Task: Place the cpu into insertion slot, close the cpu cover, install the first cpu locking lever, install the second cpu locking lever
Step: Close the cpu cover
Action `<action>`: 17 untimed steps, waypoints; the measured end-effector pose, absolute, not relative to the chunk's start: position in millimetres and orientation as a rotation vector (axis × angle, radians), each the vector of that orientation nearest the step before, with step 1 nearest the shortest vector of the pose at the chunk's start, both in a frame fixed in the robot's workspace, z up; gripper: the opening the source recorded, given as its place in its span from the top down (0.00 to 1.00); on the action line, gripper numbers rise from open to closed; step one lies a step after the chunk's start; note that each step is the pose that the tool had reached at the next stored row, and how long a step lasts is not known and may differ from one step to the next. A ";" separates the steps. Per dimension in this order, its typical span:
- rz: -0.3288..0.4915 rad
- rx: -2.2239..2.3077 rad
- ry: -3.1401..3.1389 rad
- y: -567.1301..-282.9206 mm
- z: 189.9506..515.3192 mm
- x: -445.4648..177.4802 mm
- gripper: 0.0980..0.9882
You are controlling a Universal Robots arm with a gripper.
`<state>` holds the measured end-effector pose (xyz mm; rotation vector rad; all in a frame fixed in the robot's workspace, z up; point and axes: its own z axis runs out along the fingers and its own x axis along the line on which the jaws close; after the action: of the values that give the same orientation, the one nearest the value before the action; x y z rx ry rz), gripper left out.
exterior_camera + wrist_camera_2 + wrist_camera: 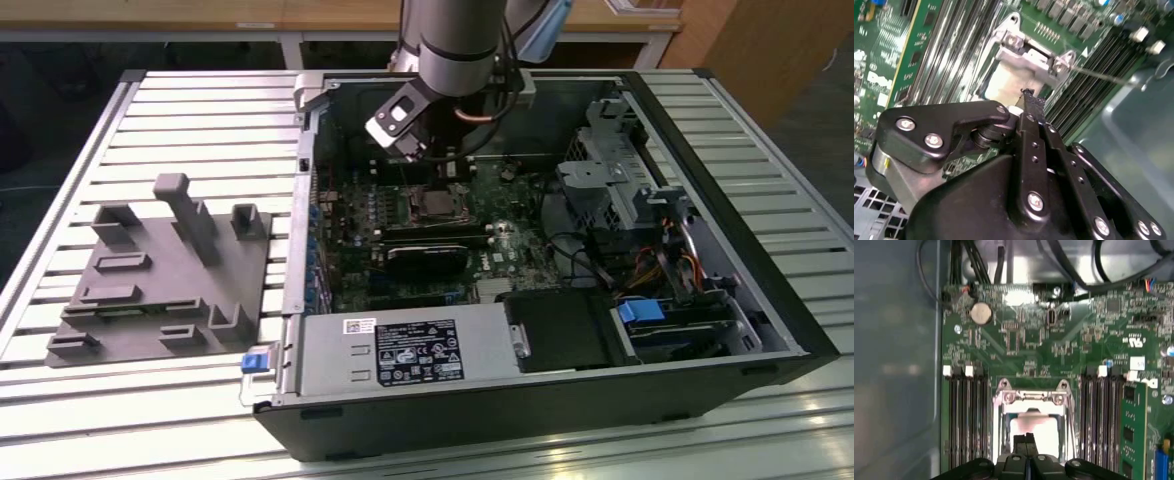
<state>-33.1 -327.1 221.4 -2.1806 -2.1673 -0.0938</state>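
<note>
Two fingers (1021,445) of my gripper (1026,438) are pressed flat together with nothing caught between them, closed in both wrist views. Their tips hang right over the cpu (1040,424), which sits in its socket as a pale, bright square; whether the tips actually touch it I cannot tell. Around the chip lies the cpu cover (1032,398), a silvery frame with screws at its corners, and the chip shows through its window. In the second wrist view a thin wire locking lever (1104,76) juts out from one corner of the socket, across the dark memory slots (1094,100) — I cannot tell whether it is latched. Banks of those slots flank the socket on both sides on the green motherboard (1019,340), and a round coin cell (981,313) sits farther off on the board. In the exterior view my arm (461,35) comes down in the upper centre of the frame into the open computer case (534,420), with the socket just below my tips, near the middle. A grey fixture block (160,270) rests on the slatted table (80,420) at the exterior view's left, well apart from the case.
</note>
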 end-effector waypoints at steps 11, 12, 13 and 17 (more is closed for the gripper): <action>-0.094 -2.181 -2.167 -327.1 209.6 -45.3 0.99; -0.094 -2.181 -2.167 -327.1 208.7 -46.1 0.99; -0.094 -2.181 -2.167 -327.1 207.8 -46.7 0.99; -0.093 -2.181 -2.167 -327.1 205.3 -48.3 0.99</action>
<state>-48.3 -327.1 205.3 -2.1805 -2.1674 -0.0935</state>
